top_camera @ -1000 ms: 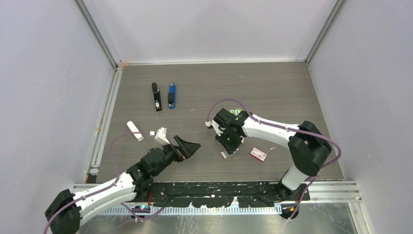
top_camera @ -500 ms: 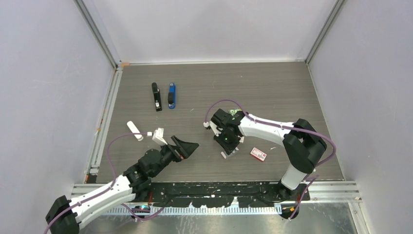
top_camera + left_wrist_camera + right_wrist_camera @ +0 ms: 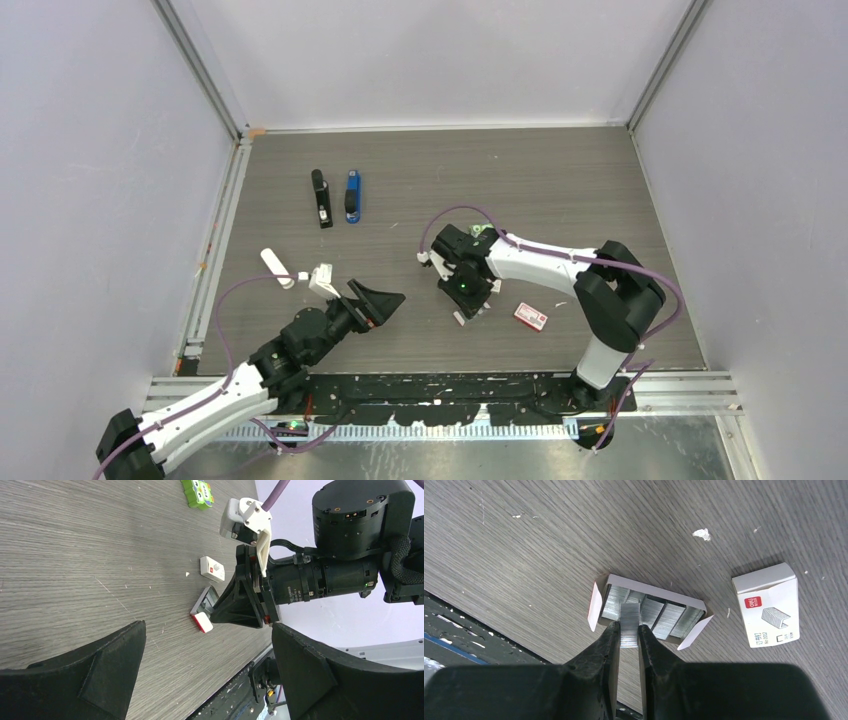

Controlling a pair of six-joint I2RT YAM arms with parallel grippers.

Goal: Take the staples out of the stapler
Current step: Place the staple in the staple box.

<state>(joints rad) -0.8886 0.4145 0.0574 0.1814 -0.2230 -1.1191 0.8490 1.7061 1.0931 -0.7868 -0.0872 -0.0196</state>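
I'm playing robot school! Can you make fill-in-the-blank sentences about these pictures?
The right gripper pinches a strip of ____.
The left gripper has its jaws wide ____.
The closed box is red and ____.
Missing words: staples, open, white.

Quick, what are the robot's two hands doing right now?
Left gripper: open, holding nothing.
Right gripper: shut on a staple strip.

The staples (image 3: 629,625) are ribbed silver, the table (image 3: 524,540) grey wood-grain, the box (image 3: 769,611) white and red, with a black stapler (image 3: 320,198) and a blue stapler (image 3: 352,196).
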